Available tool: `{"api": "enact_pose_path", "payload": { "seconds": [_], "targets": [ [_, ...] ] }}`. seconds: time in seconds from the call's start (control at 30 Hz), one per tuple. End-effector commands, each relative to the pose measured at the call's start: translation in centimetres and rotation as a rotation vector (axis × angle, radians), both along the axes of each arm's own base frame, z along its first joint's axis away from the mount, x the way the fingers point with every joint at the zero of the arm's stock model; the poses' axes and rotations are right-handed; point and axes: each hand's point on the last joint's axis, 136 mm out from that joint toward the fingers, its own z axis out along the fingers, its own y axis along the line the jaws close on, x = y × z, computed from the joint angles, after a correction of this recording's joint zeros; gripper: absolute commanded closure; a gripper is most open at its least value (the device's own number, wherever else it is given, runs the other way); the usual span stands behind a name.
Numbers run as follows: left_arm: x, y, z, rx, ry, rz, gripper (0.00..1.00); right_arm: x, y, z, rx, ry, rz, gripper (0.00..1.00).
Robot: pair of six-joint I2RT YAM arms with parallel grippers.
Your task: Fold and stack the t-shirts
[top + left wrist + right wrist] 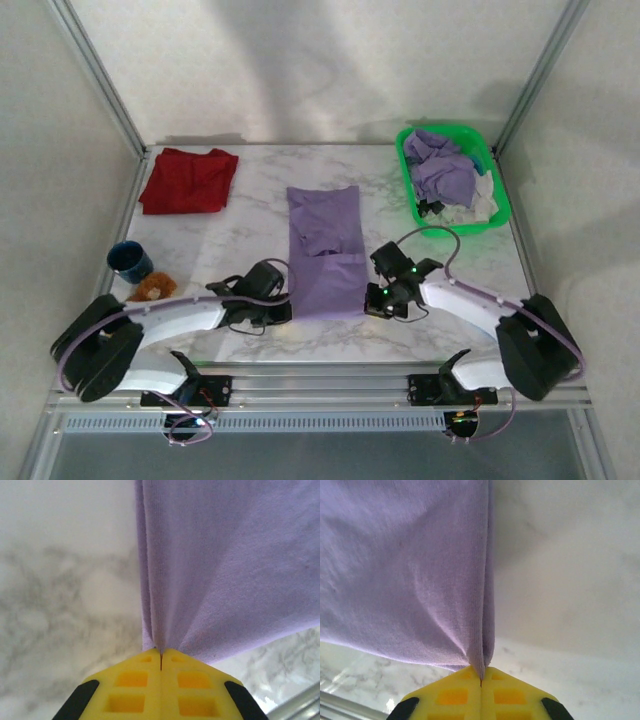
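A lavender t-shirt [325,250] lies folded into a long narrow strip down the middle of the marble table [250,215]. My left gripper [283,305] is shut on its near left corner; in the left wrist view the yellow fingertips [145,667] pinch the cloth edge [215,580]. At the near right corner my right gripper [372,300] is shut on the lavender t-shirt [405,580], yellow fingertips [465,680] pressed together on a fold. A dark red t-shirt [188,180] lies folded at the back left. More lavender t-shirts [445,170] are heaped in the green basket.
The green basket [497,215] stands at the back right with crumpled cloth in it. A dark blue cup [130,261] and a small brown fuzzy toy [152,288] sit at the left edge, near my left arm. Metal frame posts rise at the back corners.
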Motion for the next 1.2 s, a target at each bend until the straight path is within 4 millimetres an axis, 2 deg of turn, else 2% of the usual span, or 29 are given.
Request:
{"api": "enact_pose_path", "payload": {
  "seconds": [0.0, 0.13, 0.23, 0.3, 0.4, 0.57, 0.83, 0.9, 1.03, 1.17],
  "targets": [
    [-0.7, 1.0, 0.5, -0.005, 0.011, 0.112, 1.0, -2.2, -0.5, 0.5, 0.014, 0.059, -0.06, 1.0],
    [-1.5, 1.3, 2.0, 0.008, -0.015, 0.154, 1.0, -4.0, 0.6, 2.1, 0.091, 0.093, -0.078, 1.0],
    [-2.7, 0.8, 2.3, -0.015, -0.023, 0.172, 1.0, -5.5, 0.8, 1.8, 0.074, 0.113, -0.065, 1.0],
    [-3.5, 0.5, 2.3, -0.019, -0.021, 0.17, 1.0, -5.7, 0.3, 1.6, 0.043, 0.103, -0.062, 1.0],
    [-3.6, 0.6, 3.3, 0.002, -0.031, 0.156, 1.0, -5.1, 0.2, 2.7, 0.042, 0.063, -0.063, 1.0],
    [-0.7, 0.1, 7.5, 0.021, -0.086, 0.131, 1.0, -3.3, -0.2, 6.0, -0.009, -0.032, -0.05, 1.0],
    [3.9, 0.0, 11.3, 0.038, -0.135, 0.126, 1.0, 0.3, -0.1, 9.7, -0.04, -0.13, -0.034, 1.0],
    [4.8, 0.0, 12.0, 0.047, -0.146, 0.125, 1.0, 1.9, -0.5, 10.5, -0.037, -0.146, -0.063, 1.0],
    [7.3, 0.0, 13.4, 0.059, -0.171, 0.118, 1.0, 4.2, -0.5, 11.8, -0.019, -0.174, -0.073, 1.0],
    [10.4, 0.1, 14.3, 0.072, -0.198, 0.104, 1.0, 6.6, -0.2, 11.8, 0.004, -0.175, -0.062, 1.0]
  ]
}}
